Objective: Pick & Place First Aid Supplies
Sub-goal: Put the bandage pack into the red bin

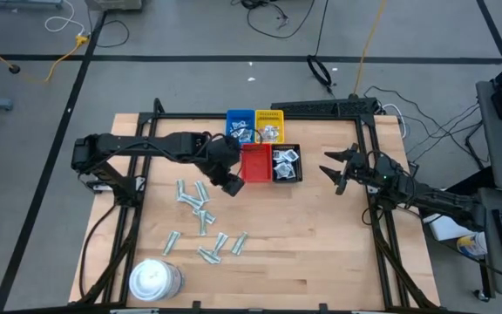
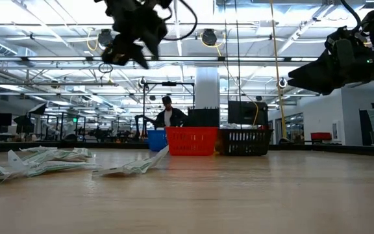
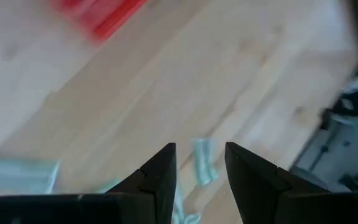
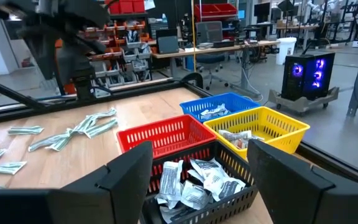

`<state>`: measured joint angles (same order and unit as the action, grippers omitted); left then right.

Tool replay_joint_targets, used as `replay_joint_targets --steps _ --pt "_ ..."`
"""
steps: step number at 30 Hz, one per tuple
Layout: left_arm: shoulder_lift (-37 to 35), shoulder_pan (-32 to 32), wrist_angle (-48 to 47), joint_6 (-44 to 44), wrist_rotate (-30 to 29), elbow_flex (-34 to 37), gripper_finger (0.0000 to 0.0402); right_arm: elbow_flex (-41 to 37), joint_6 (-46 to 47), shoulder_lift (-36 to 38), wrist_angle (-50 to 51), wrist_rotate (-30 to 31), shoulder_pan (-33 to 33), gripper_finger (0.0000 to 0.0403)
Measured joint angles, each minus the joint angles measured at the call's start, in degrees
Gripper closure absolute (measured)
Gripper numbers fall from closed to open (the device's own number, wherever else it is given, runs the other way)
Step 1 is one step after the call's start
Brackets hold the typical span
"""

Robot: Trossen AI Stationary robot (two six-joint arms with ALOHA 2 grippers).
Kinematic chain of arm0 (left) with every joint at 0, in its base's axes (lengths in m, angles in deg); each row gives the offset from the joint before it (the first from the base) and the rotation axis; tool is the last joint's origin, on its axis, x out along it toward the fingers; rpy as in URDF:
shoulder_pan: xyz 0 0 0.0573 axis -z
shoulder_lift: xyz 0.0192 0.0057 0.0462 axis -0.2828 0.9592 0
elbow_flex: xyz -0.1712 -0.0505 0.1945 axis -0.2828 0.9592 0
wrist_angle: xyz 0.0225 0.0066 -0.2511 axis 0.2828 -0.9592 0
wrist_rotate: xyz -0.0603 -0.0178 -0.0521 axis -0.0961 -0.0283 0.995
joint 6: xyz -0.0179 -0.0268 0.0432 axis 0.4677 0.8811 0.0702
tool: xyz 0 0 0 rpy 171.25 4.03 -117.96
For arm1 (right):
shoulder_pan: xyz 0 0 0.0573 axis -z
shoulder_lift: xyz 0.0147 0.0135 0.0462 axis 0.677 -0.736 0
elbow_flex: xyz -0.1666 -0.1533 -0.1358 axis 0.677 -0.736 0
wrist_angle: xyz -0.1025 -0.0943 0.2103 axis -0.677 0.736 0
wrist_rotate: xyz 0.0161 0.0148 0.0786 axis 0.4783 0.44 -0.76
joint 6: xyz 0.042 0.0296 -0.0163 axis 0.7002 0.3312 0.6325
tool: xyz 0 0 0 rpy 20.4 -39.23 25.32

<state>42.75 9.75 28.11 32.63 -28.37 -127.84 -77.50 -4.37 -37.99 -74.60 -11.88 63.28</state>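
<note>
Your left gripper (image 3: 201, 163), jaws narrowly parted and empty, could scatter the pale grey-green wrapped strips (image 1: 200, 212) if lowered carelessly.

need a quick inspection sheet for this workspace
surface: wooden table, bare on the right half
job's things: loose packets scattered left of centre; more in the blue tray, yellow tray and black tray; red tray looks empty
clutter: white tub at the near left corner
grippers: left gripper open, empty, raised beside the red tray; right gripper open, empty, right of the black tray
cables: several on the floor behind the table
surroundings: a person in the room behind
</note>
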Motion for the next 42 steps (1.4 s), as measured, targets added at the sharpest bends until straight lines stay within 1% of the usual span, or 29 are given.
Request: replay_joint_targets --steps 7,11,13,15,18,20,23,25,28,32,35,38,42 --pt "0.45 1.81 -19.25 15.09 -5.57 0.0 0.0259 0.0 -0.01 0.0 -0.16 0.0 0.0 0.0145" --pt "0.52 2.84 -27.21 22.41 -5.35 0.02 0.0259 0.0 0.0 0.0 -0.17 -0.02 0.0 0.0142" --pt "0.52 3.77 -29.24 24.98 -5.21 0.02 0.0259 0.0 -0.02 0.0 -0.17 -0.02 0.0 0.0143" --pt "0.52 4.47 -29.56 25.92 -5.43 0.02 0.0259 0.0 0.0 0.0 -0.17 -0.02 0.0 0.0145" --pt "0.52 5.91 -28.42 27.4 -7.48 0.02 0.0258 0.0 -0.01 0.0 -0.17 -0.02 0.0 0.0147" --pt "0.52 7.53 -28.27 28.9 -7.19 0.09 0.0258 0.0 -0.01 0.0 -0.17 -0.02 0.0 0.0146" --pt "0.52 10.63 -28.45 33.06 -6.04 2.08 0.025 0.0 -0.01 0.0 -0.17 -0.04 0.0 0.0143" --pt "0.52 12.81 -28.57 35.49 -4.82 3.8 0.0233 0.0 -0.01 0.0 -0.17 -0.04 0.0 0.0142" --pt "0.52 15.68 -28.23 37.51 -2.57 6.48 0.0196 0.0 -0.01 0.0 -0.17 -0.04 0.0 0.0144" --pt "0.2 18.41 -27.64 38.2 1.05 9.8 0.0142 0.0 -0.01 0.0 -0.17 -0.04 0.0 0.0147" --pt "-0.35 20.55 -24.63 38.25 3.57 13.13 0.011 0.0 -0.02 0.0 -0.17 -0.04 0.0 0.0146" --pt "-1.02 22.5 -20.97 38.28 5.33 16.87 0.0089 0.0 0.0 0.0 -0.17 -0.04 -0.01 0.0143" --pt "-1.03 23.86 -14.96 38.3 9.15 22.08 0.0077 0.0 -0.01 -0.01 -0.17 -0.04 -0.01 0.0143"
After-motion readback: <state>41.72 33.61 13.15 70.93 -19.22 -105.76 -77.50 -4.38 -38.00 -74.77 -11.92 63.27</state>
